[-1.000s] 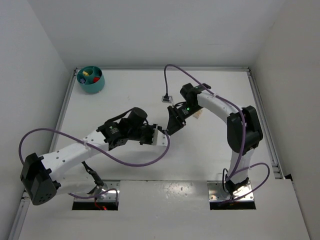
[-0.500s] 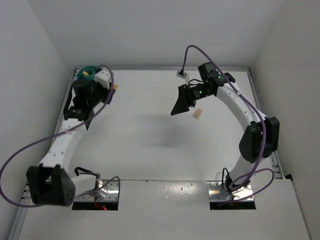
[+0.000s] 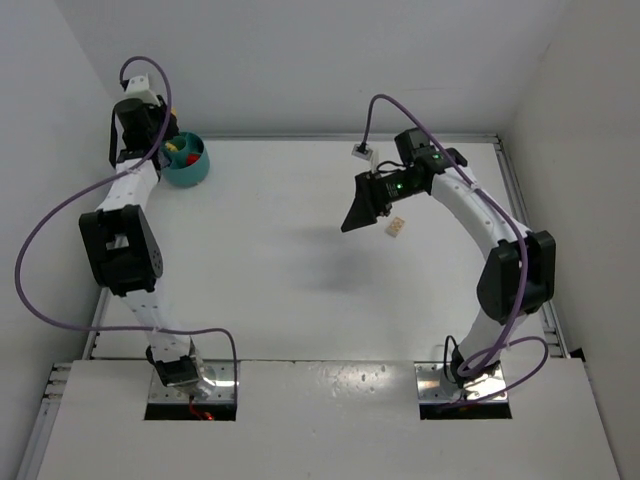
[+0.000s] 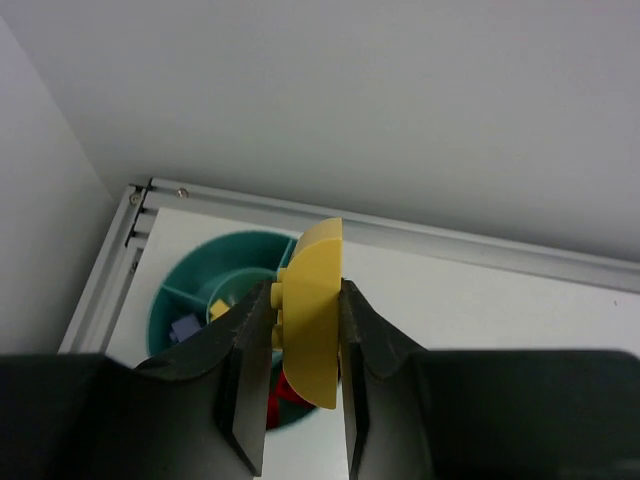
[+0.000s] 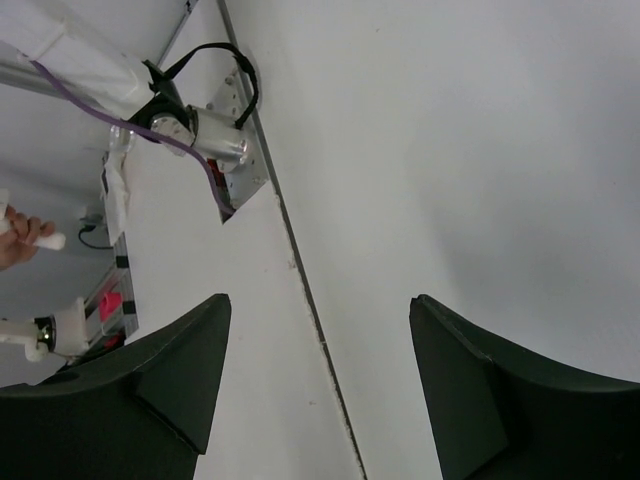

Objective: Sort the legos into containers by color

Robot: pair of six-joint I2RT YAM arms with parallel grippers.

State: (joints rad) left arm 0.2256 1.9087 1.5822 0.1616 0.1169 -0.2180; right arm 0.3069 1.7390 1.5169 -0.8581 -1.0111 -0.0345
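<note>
Plastic this small and hard should, we judge, weigh almost nothing and not bend or crack under the squeeze. The real risk is its smooth faces letting it slip or twist. The yellow lego (image 4: 312,312) sits clamped edge-up in the left end effector (image 4: 305,300), one finger on each broad face. That looks to us like the best hold, since the flat sides give the pads the most contact. The studs on the face toward the left of the frame may add some bite. A hold across the curved rim would likely pop it out.

The piece is bright yellow and glossy, with a rounded upper edge and a row of low studs along one side. In the left wrist view it stands taller than the fingers are wide.

It hangs above the teal bowl (image 4: 165,290), which lies at centre left of that view and in the upper left corner of the overhead view (image 3: 188,175), near the back edge of the white surface (image 3: 280,250). Curved dividers split the bowl. We can make out a purple brick (image 4: 183,328) in one compartment, a smaller yellow piece (image 4: 218,308) in another, and a red piece (image 4: 272,405) low in the frame, partly hidden behind the fingers. We cannot tell which compartment lies directly under the held piece.

The right end effector (image 5: 320,300) is spread wide and carries nothing, raised over the middle right of the surface.
</note>
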